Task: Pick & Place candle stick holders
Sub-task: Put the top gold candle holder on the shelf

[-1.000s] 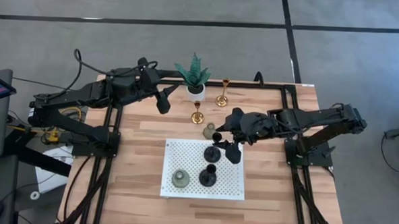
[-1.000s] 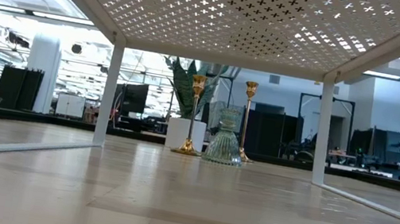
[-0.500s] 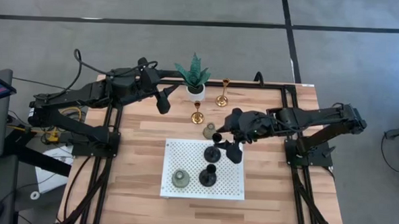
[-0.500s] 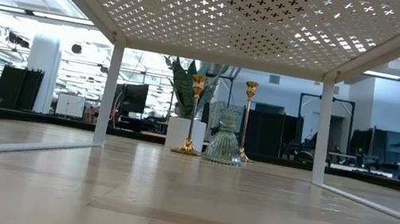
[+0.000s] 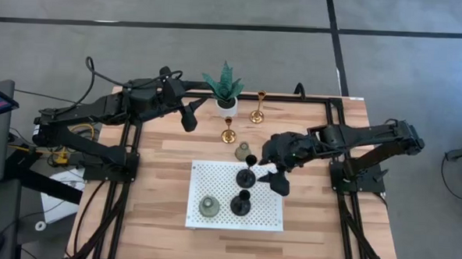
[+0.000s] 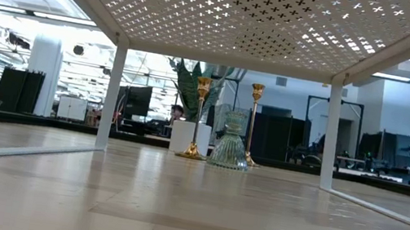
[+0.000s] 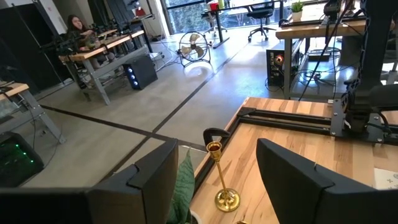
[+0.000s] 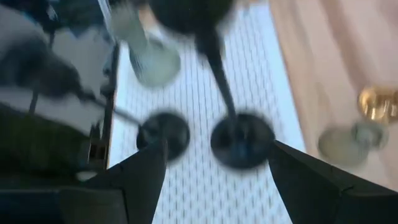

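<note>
The right gripper (image 5: 279, 181) hangs over the right side of the white rack (image 5: 212, 214). Its two fingers are spread wide and hold nothing. One black holder (image 5: 246, 175) stands on the rack just beside it, and the gripper is not touching it. In the right wrist view that black holder (image 8: 239, 137) shows between the two dark fingers (image 8: 140, 180), a bit blurry.

A second black holder (image 5: 240, 203) stands on the rack nearer the front edge. A grey-green holder (image 5: 208, 206) sits to its left, also on the rack.

The other grey-green holder (image 5: 242, 152) is on the wooden table (image 5: 150, 188), just past the back edge of the rack. One gold holder (image 5: 228, 132) stands a little behind it. The other gold holder (image 5: 258, 109) stands farther back, near the plant (image 5: 225, 86) in its white pot.

The left gripper (image 5: 189, 116) waits over the back left part of the table, well apart from the rack. Its fingers are partly open and empty. Its own camera looks past them at a gold holder (image 7: 222, 180).

In the low view, the two gold holders (image 6: 198, 118) and one grey-green holder (image 6: 231, 141) stand upright on the table behind the rack.
</note>
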### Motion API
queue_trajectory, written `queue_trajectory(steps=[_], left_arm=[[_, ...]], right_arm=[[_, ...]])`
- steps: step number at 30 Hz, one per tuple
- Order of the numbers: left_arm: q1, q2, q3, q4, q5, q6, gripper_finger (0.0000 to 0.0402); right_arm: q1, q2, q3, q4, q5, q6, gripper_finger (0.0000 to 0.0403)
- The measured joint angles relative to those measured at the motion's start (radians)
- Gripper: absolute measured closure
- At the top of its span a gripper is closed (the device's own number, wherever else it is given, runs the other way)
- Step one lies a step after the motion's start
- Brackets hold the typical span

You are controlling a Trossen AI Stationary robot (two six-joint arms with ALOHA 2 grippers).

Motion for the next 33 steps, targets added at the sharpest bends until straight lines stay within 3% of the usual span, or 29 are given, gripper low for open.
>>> queue_trajectory(steps=[7,12,19,33], left_arm=[[0.0,0.0,0.0,0.0,0.0,0.0,0.0183],[0.0,0.0,0.0,0.0,0.0,0.0,0.0183],[0.0,0.0,0.0,0.0,0.0,0.0,0.0183],[0.0,0.0,0.0,-0.005,0.0,0.0,0.0183]], right_arm=[[-0.025,0.0,0.0,-0.24,0.088,0.015,0.0137],[-0.053,0.0,0.0,-0.277,0.223,-0.02,0.0137],[-0.104,0.0,0.0,-0.295,0.246,-0.103,0.0144],[-0.147,-0.043,-0.001,-0.422,0.287,-0.244,0.0252]])
